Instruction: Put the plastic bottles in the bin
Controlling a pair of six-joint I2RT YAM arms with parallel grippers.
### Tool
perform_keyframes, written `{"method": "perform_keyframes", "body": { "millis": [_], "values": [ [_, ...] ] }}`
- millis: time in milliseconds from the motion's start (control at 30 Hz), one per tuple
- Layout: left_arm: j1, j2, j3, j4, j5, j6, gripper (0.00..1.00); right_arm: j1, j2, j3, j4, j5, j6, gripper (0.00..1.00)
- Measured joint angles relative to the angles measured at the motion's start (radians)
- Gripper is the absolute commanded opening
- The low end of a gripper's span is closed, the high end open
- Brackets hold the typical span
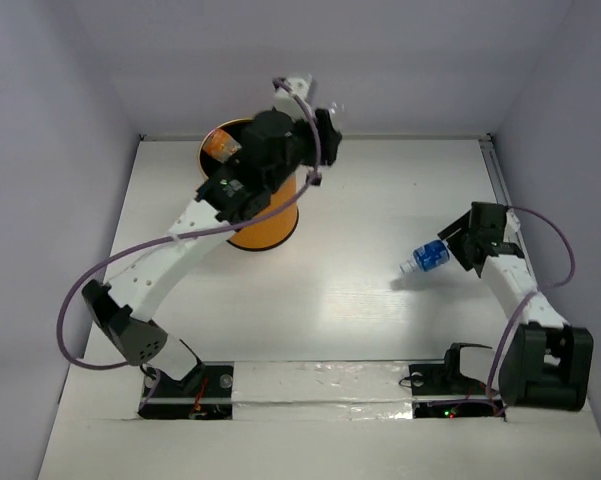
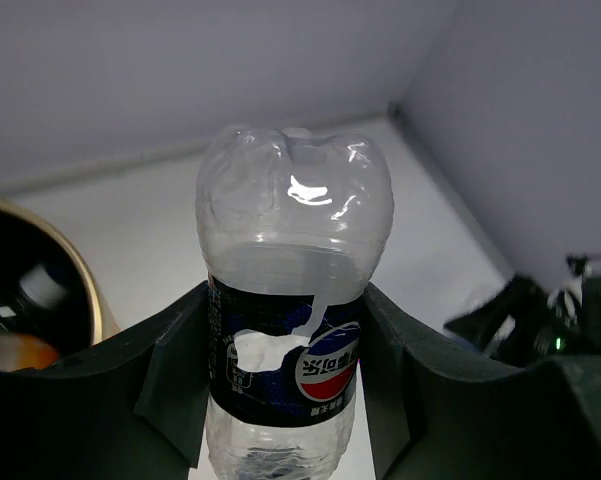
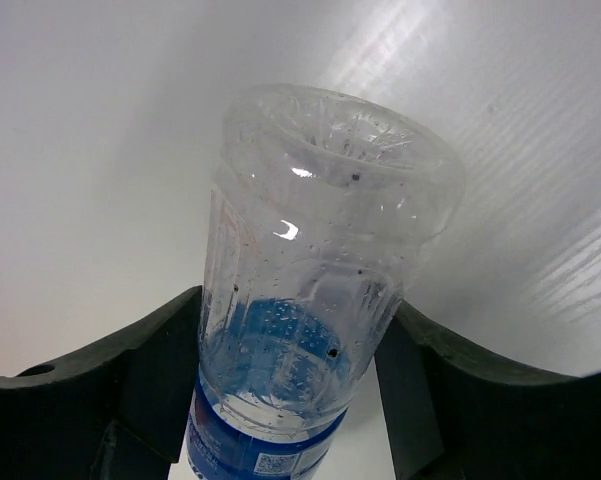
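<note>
Top view: the bin (image 1: 270, 225) stands on the bench (image 1: 360, 320) at far left, and my left arm reaches across it. An orange-labelled bottle (image 1: 220, 147) shows inside the bin's mouth. My left pincer (image 1: 330, 118) is past the bin's far right rim, near the back wall; its load is too small to read from here. My right pincer (image 1: 452, 250) is well apart, at the right side, clamped on the blue-labelled bottle (image 1: 427, 258), which casts a shadow on the bench just below it. Left wrist view: both fingers (image 2: 170, 370) press the sides of a clear, dark-labelled bottle (image 2: 295, 200), base pointing away from me. It is held beside the bin, not over the opening. The gold rim sits at left; the black inside holds something orange and a second, dark-capped shape I cannot identify. Right wrist view: the blue-labelled bottle is pinched between both fingers, base outward, blue label low near the camera, droplets on the clear wall, and white bench behind it.
</note>
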Motion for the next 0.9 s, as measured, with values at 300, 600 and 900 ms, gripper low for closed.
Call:
{"method": "perform_keyframes", "body": {
  "millis": [300, 600, 900],
  "values": [
    [0.273, -0.031, 0.225, 0.022, -0.023, 0.037, 0.24, 0.095, -0.309, 0.181, 0.032, -0.014, -0.048, 0.58],
    [0.38, 0.074, 0.029, 0.19, -0.102, 0.045, 0.25, 0.486, -0.203, 0.494, 0.121, -0.01, -0.132, 0.58],
    [0.376, 0.097, -0.197, 0.397, -0.15, -0.061, 0.55, 0.688, 0.059, 0.819, 0.174, 0.019, -0.227, 0.58]
  ]
}}
